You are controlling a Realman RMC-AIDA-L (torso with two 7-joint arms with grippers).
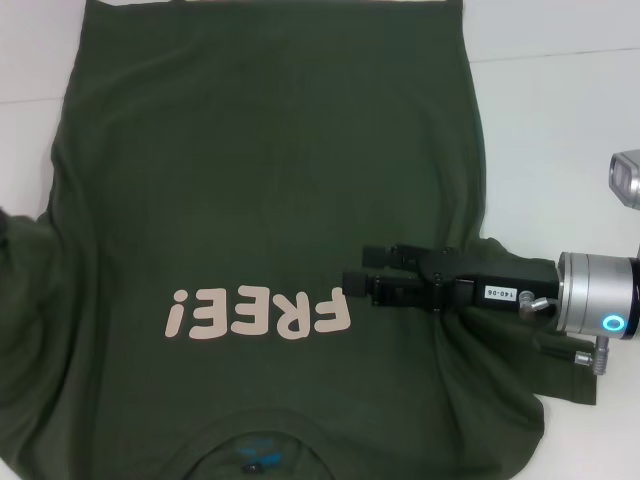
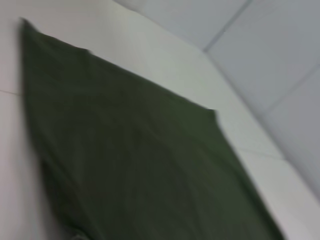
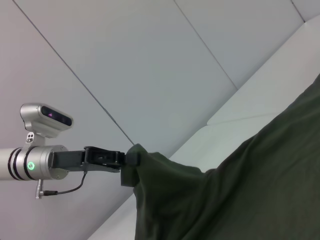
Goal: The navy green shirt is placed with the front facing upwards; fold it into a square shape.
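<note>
The navy green shirt (image 1: 260, 170) lies spread front up on the white table (image 1: 560, 120), with its pale "FREE!" lettering (image 1: 258, 315) near me and a blue neck label (image 1: 258, 462) at the near edge. My right gripper (image 1: 358, 275) reaches in from the right, low over the chest just beside the lettering, its arm crossing the flat right sleeve (image 1: 520, 370). The right wrist view shows my left gripper (image 3: 129, 159) shut on the left sleeve (image 3: 150, 175), holding it lifted off the table. In the head view that gripper is only a dark tip (image 1: 4, 222) at the left edge. The left wrist view shows the shirt's body (image 2: 140, 165).
The white table surface (image 2: 150, 55) surrounds the shirt on the far and right sides. A pale wall (image 3: 150, 60) rises behind the table. The left arm's wrist camera (image 3: 47, 119) sits above its gripper.
</note>
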